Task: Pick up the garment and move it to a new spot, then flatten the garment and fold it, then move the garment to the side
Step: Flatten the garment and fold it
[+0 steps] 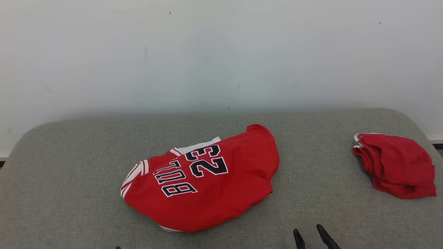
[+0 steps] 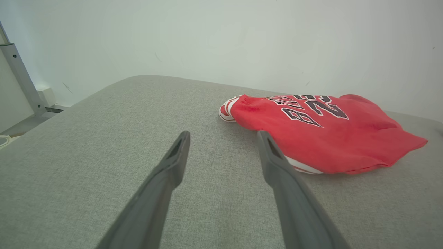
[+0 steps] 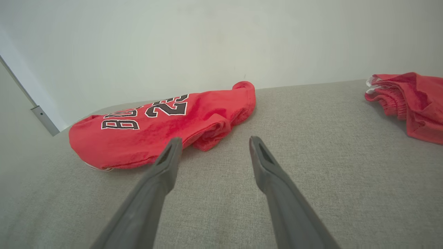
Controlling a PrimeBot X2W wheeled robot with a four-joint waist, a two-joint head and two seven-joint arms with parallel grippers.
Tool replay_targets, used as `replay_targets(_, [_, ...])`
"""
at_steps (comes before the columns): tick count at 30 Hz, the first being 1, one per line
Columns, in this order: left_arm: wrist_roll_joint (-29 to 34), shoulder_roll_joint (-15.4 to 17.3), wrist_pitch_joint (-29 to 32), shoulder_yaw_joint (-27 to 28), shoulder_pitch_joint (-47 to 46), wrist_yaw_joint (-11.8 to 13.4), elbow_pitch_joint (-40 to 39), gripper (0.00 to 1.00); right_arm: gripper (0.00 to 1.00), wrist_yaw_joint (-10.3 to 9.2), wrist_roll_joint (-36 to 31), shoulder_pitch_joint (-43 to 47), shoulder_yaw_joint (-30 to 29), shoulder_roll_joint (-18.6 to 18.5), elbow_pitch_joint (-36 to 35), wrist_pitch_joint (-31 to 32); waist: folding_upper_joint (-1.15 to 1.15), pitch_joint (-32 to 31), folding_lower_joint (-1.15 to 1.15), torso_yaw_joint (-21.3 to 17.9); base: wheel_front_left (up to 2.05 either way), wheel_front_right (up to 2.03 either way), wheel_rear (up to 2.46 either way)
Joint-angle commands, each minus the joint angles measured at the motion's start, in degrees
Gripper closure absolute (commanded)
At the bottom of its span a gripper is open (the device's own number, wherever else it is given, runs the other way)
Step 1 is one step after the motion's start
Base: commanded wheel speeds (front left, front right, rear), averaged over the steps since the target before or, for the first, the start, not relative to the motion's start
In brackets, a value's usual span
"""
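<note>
Currently the red jersey [image 1: 207, 180] lies crumpled mid-counter [image 1: 69, 166], print side up, with a black "23" and lettering showing and white-striped trim at its left end. It is not flat and not folded, and its edges are bunched under. A red stack [image 1: 398, 166], loosely folded, sits at the far right of the counter, well apart from the jersey.

The left claw [image 2: 224, 135] is open, jaws spread wide with nothing between them, low over bare grey fabric. In the left wrist view the jersey's striped hem sits right by the claw's right side; can't tell if they touch.

The right claw [image 3: 215, 139] is also open and empty, at the counter's near edge, pointing at the gap between jersey and stack. In the right wrist view its left side overlaps the jersey's rolled edge; contact is unclear.

A white wall [image 1: 221, 52] stands behind the counter. A metal post [image 2: 20, 79] shows at the left of the left wrist view.
</note>
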Motion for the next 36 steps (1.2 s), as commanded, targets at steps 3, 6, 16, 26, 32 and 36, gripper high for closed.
replay_targets(3, [0.54, -0.09, -0.2, -0.36, -0.8, -0.01, -0.26, 0.0, 0.0, -0.14, -0.23, -1.81, -0.63, 0.22, 3.13, -0.22, 0.0, 0.68, 0.01, 0.76, 0.0, 0.0, 0.0])
replay_targets(6, [0.71, -0.09, -0.2, -0.86, -1.24, -0.45, -0.23, 0.0, 0.0, -0.14, -0.1, -4.47, -1.16, 0.74, 7.78, -0.22, 0.0, 1.19, 0.01, 1.63, 0.0, 0.0, 0.0])
replay_targets(16, [1.46, -0.1, -0.2, -3.11, -3.64, -1.55, 0.39, 0.0, 0.0, -0.14, 1.55, -18.55, 0.35, 2.47, 28.27, -0.23, 0.0, 4.17, 0.01, 6.63, 0.0, 0.0, 0.0])
replay_targets(26, [1.63, -0.1, -0.2, -5.25, -6.1, -2.01, 0.92, 0.0, 0.0, -0.14, 4.11, -28.55, -0.19, 3.29, 41.18, -0.23, 0.0, 7.68, 0.01, 11.82, 0.0, 0.0, 0.0])
replay_targets(32, [1.13, -0.09, -0.2, -5.98, -8.14, -2.38, 0.96, 0.0, 0.08, -0.14, 2.19, -32.5, -3.12, 3.39, 45.21, -0.23, 0.0, 10.32, 0.01, 13.82, 0.0, 0.0, 0.0])
replay_targets(36, [0.75, -0.1, -0.2, -5.99, -8.48, -2.09, 1.13, 0.0, 1.0, -0.14, 0.11, -32.68, -3.94, 3.49, 47.85, -0.02, 0.0, 10.56, 0.01, 14.03, 0.0, 0.0, 0.0])
